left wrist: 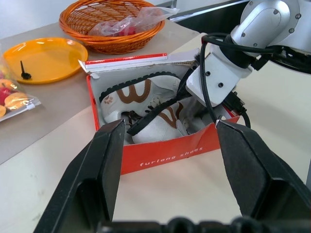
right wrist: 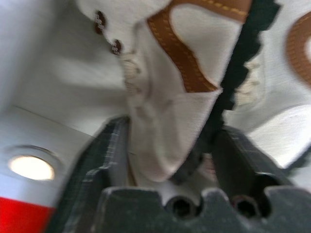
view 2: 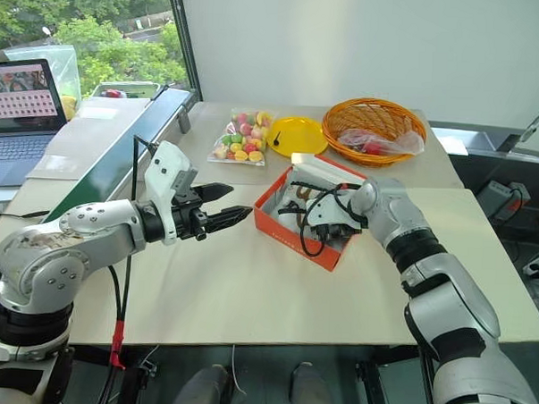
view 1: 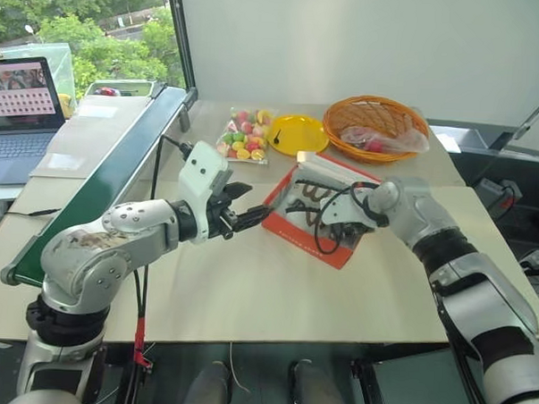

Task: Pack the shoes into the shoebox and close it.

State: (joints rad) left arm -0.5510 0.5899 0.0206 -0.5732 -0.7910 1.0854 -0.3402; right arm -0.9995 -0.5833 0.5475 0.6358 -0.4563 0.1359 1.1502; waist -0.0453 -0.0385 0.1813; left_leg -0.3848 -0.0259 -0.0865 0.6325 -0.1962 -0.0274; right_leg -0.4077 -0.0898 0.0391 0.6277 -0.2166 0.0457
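Observation:
The orange-red shoebox [view 1: 291, 232] stands open on the table, its lid [left wrist: 131, 60] raised at the far side. Both white shoes [left wrist: 141, 92] with brown curved side markings and dark soles lie inside it. My right gripper [right wrist: 170, 141] reaches down into the box from the right. Its fingers [right wrist: 109, 150] stand apart on either side of one shoe's edge [right wrist: 175, 121]. Left of the box, above the table, my left gripper [view 1: 256, 204] hovers open and points at it. Nothing is between its fingers [left wrist: 104, 160].
Behind the box are a round orange wicker basket [view 1: 372, 101] holding a plastic bag, a yellow plate [view 1: 304, 136] and a clear bag of coloured sweets [view 1: 244, 136]. A green-edged board [view 1: 100, 186] and a laptop [view 1: 18, 110] lie at the far left.

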